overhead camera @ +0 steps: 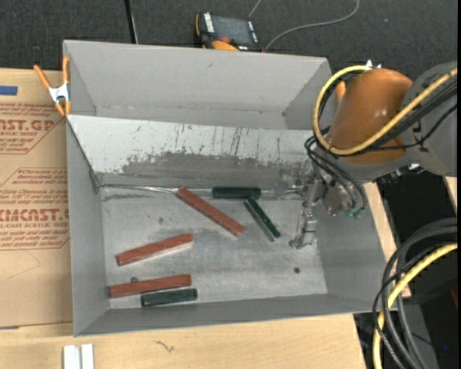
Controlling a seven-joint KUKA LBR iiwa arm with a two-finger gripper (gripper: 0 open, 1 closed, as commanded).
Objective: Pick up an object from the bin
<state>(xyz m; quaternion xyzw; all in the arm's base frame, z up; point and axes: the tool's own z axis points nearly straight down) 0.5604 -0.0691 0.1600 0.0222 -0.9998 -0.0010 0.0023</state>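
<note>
At right of bin [192, 75] floor: gripper [300, 239] low, open-or-closed state cannot be told. Nearest item is dark green stick [261, 220], lying just left, apart. Red-brown bar [210, 211] farther left.

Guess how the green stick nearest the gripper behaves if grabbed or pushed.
Green stick looks slim and straight: probably rigid and light. It lies flat on the bin floor, so a nudge likely slides or pivots it; rolling is possible, its cross-section is unclear. Red bar lies close beside it, so a push that way may shift both.
</note>
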